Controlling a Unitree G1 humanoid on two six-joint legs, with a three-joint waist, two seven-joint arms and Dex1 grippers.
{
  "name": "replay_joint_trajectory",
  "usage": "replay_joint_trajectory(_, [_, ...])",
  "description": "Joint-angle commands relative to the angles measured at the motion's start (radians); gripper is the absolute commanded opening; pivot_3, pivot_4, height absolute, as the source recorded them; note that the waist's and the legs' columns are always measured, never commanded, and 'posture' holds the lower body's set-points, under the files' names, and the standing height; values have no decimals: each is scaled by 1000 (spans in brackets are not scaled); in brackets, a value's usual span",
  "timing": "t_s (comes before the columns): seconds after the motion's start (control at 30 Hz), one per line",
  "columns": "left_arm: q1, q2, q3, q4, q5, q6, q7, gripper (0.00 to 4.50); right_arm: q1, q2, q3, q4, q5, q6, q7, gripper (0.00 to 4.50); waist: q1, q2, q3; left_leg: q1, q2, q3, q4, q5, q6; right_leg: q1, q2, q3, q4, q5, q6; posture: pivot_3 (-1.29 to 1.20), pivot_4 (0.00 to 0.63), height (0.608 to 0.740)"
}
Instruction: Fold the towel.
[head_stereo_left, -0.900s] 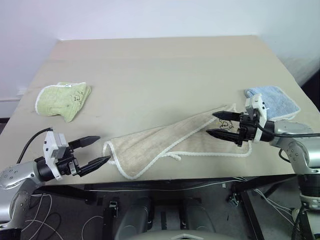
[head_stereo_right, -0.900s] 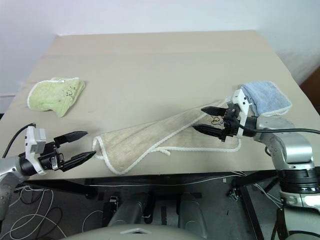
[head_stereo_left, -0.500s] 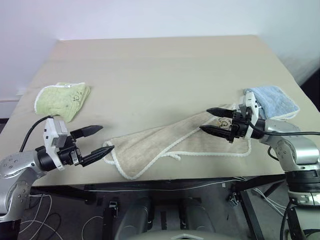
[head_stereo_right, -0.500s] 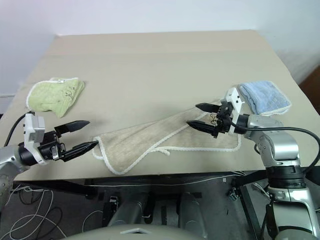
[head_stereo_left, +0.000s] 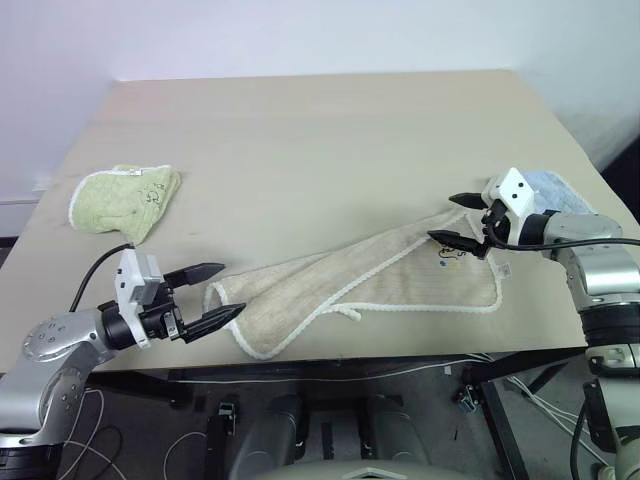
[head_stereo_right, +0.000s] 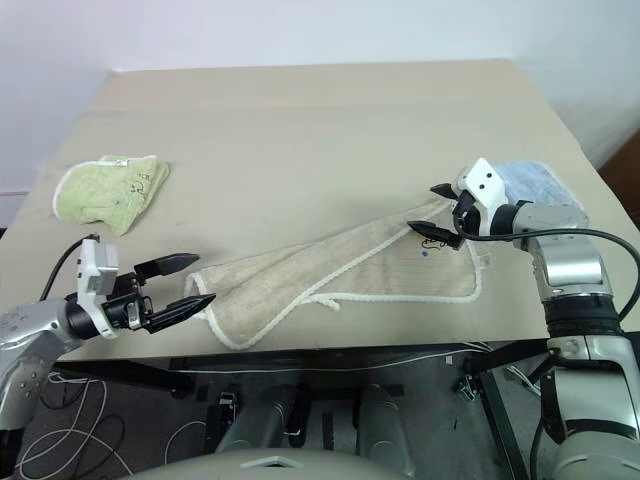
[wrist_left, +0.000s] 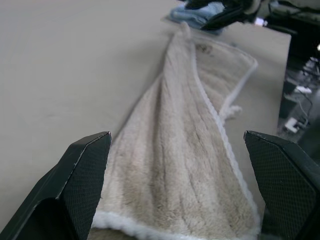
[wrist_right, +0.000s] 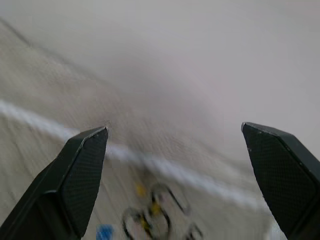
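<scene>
Left eye view: beige towel (head_stereo_left: 370, 285) lies long and loosely doubled near the front edge of the bench (head_stereo_left: 320, 130). Left end effector (head_stereo_left: 218, 293) spread wide, empty, at its near-left end; right end effector (head_stereo_left: 456, 218) spread wide, empty, over the far-right end.
Left wrist view: white corded edging between the fingers (wrist_left: 82, 175).
Right wrist view: dark embroidered mark (wrist_right: 160, 220) below.
</scene>
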Motion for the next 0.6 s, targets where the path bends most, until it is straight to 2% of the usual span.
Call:
replay_joint_trajectory(0.03, [-1,-13,-10,-42,0,-16,10,4470,-108,-43,-5,104,-48,-54,6,4500,-3,1,1,0,0,0,0,0,0,0,0,0,0,0,0,0,150,740])
replay_joint_trajectory(0.23, [-16,-27,-47,-50,17,-20,17,4470,-233,-55,27,357,-139,-189,8,4500,-4,1,1,0,0,0,0,0,0,0,0,0,0,0,0,0,150,740])
replay_joint_trajectory(0.37, [-41,-39,-93,-68,30,-29,20,4470,-321,-57,137,549,-319,-344,-113,4500,-6,1,1,0,-1,0,1,0,0,0,0,0,0,0,0,0,150,740])
replay_joint_trajectory(0.6, [-120,-139,-161,-91,15,-11,94,4470,-417,-4,151,691,-366,-409,-162,4500,-23,2,1,0,-1,0,1,1,-1,0,1,0,1,2,3,0,150,740])
